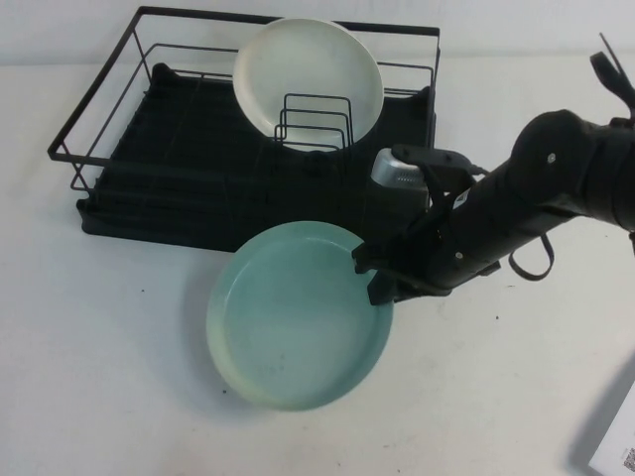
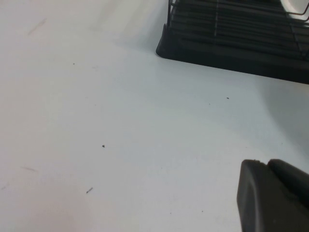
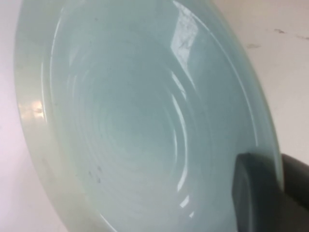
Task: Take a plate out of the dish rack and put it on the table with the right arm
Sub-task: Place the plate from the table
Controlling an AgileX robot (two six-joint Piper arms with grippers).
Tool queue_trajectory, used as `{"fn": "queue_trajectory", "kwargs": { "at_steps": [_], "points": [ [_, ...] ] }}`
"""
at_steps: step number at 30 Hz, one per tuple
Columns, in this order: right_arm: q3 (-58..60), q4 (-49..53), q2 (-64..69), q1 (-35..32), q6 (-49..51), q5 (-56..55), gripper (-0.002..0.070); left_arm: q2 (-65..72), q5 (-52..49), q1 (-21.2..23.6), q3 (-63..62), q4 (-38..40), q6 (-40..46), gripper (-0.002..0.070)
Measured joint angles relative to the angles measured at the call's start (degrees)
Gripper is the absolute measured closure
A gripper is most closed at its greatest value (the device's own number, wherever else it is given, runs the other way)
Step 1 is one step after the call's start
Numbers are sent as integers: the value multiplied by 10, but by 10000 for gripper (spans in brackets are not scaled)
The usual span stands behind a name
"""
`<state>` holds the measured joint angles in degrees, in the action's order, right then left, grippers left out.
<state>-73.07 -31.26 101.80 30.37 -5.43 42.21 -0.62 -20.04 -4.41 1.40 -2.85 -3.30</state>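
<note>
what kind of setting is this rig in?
Likely a lab tabletop staged as a kitchen: black dish rack, plates, bare white table. Right gripper grips the mint plate; left gripper hovers over the table.

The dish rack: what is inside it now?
Inside the dish rack one cream-white plate leans upright. The mint-green plate is outside, held by the right gripper. The left gripper is over the table.

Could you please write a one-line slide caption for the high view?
Right gripper holds the mint-green plate by its rim over the table, in front of the dish rack.
</note>
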Motion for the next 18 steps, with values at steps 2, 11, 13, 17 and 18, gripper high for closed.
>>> {"fn": "queue_trajectory", "kwargs": {
  "at_steps": [2, 11, 13, 17, 18],
  "points": [
    [0, -1, 12, 0, 0, -12, 654, 0, 0, 0, 0, 0, 0, 680],
    [0, -30, 72, 0, 5, -46, 654, 0, 0, 0, 0, 0, 0, 680],
    [0, -34, 81, 0, 5, -53, 660, 0, 0, 0, 0, 0, 0, 680],
    [0, -33, 98, 0, 5, -66, 676, 0, 0, 0, 0, 0, 0, 680],
    [0, -31, 101, 0, 5, -67, 676, 0, 0, 0, 0, 0, 0, 680]
  ]
}}
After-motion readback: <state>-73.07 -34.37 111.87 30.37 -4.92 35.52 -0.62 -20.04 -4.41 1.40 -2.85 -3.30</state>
